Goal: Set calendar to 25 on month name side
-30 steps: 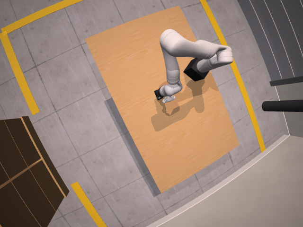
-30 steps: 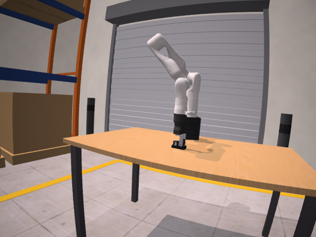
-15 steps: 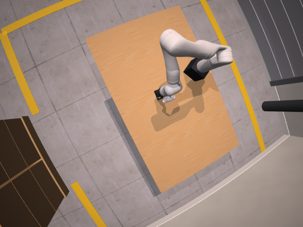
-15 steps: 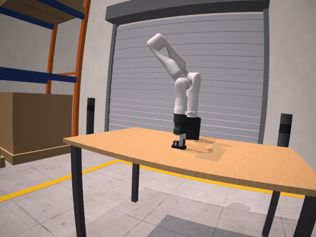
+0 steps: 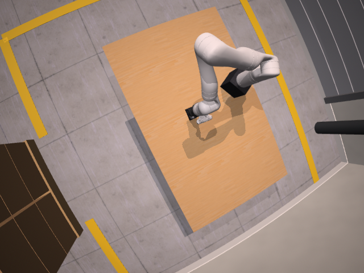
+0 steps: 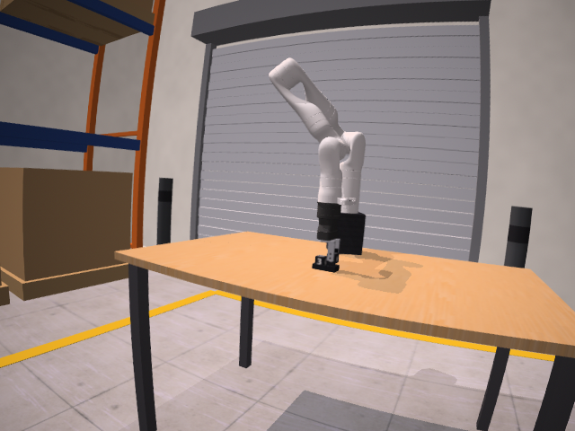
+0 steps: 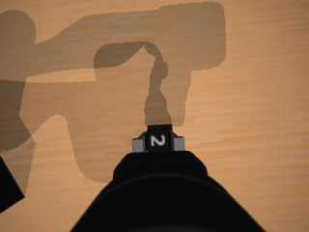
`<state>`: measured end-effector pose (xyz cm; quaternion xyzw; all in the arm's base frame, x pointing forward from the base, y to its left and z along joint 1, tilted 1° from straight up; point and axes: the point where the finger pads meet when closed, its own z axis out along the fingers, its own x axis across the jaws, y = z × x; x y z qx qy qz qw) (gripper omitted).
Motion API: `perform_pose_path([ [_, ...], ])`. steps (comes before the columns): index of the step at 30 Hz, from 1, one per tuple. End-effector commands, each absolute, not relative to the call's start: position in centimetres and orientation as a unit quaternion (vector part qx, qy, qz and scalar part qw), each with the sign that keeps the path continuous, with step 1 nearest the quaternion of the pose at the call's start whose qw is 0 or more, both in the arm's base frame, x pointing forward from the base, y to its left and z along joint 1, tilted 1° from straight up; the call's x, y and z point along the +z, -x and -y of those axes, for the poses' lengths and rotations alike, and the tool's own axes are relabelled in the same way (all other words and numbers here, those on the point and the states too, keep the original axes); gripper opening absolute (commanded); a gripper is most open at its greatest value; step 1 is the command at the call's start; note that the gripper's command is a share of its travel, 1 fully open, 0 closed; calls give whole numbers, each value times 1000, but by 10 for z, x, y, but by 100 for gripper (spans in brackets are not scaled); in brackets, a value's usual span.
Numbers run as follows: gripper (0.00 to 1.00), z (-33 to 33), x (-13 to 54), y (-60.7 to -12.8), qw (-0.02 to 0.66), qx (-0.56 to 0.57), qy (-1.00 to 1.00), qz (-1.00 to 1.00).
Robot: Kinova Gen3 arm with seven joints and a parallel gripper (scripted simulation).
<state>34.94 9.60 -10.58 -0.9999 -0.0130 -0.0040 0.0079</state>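
In the wrist view a black cube shows a white 2 on its upper face. It sits between my gripper's two grey fingertips, which touch its left and right sides, so the gripper is shut on it. The cube is low over the table; I cannot tell if it touches the wood. The black tray lies on the table right beside the gripper, and another black cube with a 3 stands in it. From above, the tray is partly hidden under the wrist, next to the gripper. A corner of the arm's base block shows in the wrist view.
The arm's black base block stands on the table behind the gripper. The wooden table stretches away on all sides. Black bollards and shelving stand off the table.
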Motion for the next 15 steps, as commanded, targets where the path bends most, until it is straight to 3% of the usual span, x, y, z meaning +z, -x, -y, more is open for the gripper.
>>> perform_pose_path([
  [1, 60, -94, -94, -355, 7, -11, 1000, 12],
  [15, 60, -93, -46, -354, 7, -11, 1000, 12],
])
